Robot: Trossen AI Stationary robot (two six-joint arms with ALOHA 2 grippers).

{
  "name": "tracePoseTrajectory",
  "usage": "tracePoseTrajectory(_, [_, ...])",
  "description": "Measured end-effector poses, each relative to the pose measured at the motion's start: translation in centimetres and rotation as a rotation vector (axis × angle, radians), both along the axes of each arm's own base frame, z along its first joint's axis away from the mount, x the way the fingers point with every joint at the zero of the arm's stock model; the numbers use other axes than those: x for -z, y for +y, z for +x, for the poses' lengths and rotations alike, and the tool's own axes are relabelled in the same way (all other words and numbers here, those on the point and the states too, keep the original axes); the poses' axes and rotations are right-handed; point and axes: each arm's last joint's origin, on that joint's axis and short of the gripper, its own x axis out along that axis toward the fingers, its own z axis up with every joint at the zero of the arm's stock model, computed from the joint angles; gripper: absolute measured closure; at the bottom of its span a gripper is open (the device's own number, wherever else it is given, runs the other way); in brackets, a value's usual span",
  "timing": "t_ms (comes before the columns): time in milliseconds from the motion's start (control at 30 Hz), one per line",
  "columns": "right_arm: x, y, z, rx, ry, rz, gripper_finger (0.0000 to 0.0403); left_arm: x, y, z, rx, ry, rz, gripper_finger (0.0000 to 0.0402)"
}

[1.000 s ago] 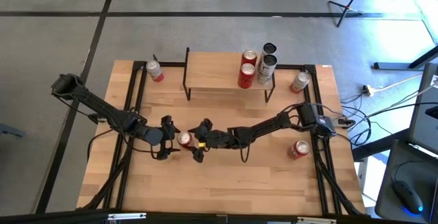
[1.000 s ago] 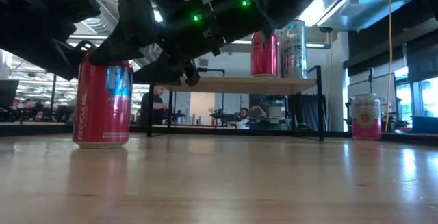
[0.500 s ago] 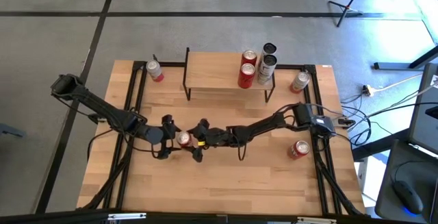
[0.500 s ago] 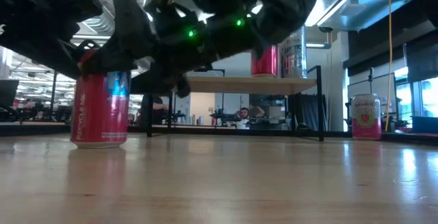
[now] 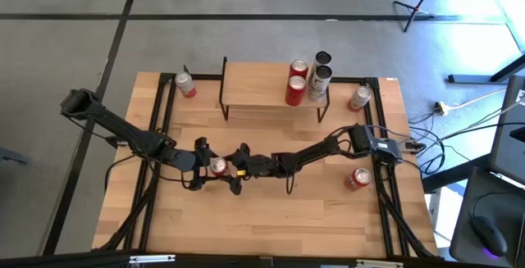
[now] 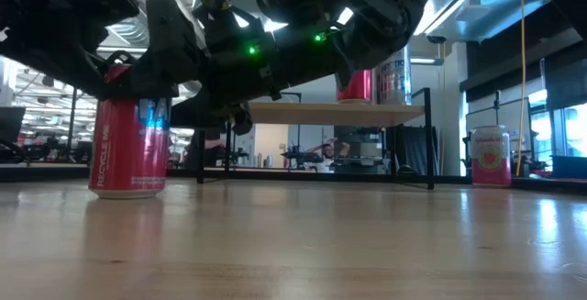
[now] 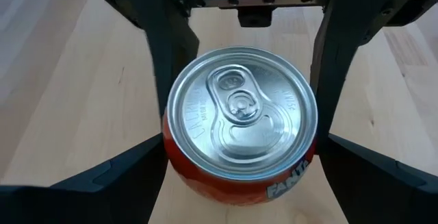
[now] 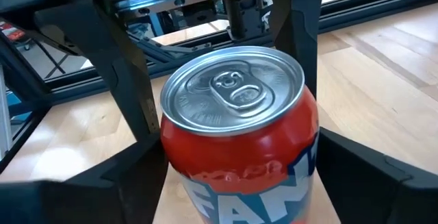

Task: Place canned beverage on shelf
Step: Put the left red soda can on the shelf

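Since the earlier frames, the red Fanta can [image 5: 217, 166] has shifted slightly toward the bench's left edge, and both grippers have moved with it. You see it upright on the bench top [image 5: 271, 219], near the middle and a little left of centre. The left gripper [image 5: 205, 168] has a finger on either side of the can, with its fingers [image 7: 164, 53] against the can wall in the left wrist view. The right gripper [image 5: 235, 171] meets the can from the opposite side; its fingers [image 8: 133, 87] also flank the can, but you cannot tell whether they press it.

Toward the near edge, the bench is bare wood, and open wood also lies between the can and the shelf [image 5: 262, 85] at the far edge. On the shelf's right end stand two red cans [image 5: 296, 85] with two tall silver cans [image 5: 319, 75] just beside them; its left and middle lie uncovered.

Other cans surround the work: one near the far left corner [image 5: 186, 84], one near the far right corner [image 5: 358, 97], and one by the right edge [image 5: 358, 179]. Both arms cross the bench's middle from either side, meeting at the can.
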Motion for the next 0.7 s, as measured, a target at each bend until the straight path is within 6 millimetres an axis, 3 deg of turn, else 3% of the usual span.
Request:
tracePoseTrajectory(167, [-0.4, 0.3, -0.1, 0.014, 0.003, -0.007, 0.0146, -2.5, 0.1, -0.2, -0.003, 0.007, 0.007, 0.0044])
tracePoseTrajectory(300, [-1.3, 0.8, -0.5, 0.032, 0.003, -0.015, 0.0151, -5.1, 0.4, -1.0, -0.003, 0.053, 0.026, 0.0044])
tracePoseTrajectory(500, [-5.0, 1.8, -1.7, 0.142, 0.011, -0.06, 0.0149, -8.2, 1.0, -2.6, -0.031, 0.088, -0.01, 0.0044])
tracePoseTrajectory(700, [-10.3, 1.6, -3.9, 0.292, 0.005, -0.111, 0.0145, -9.0, 1.0, -3.6, -0.032, 0.045, -0.068, 0.0044])
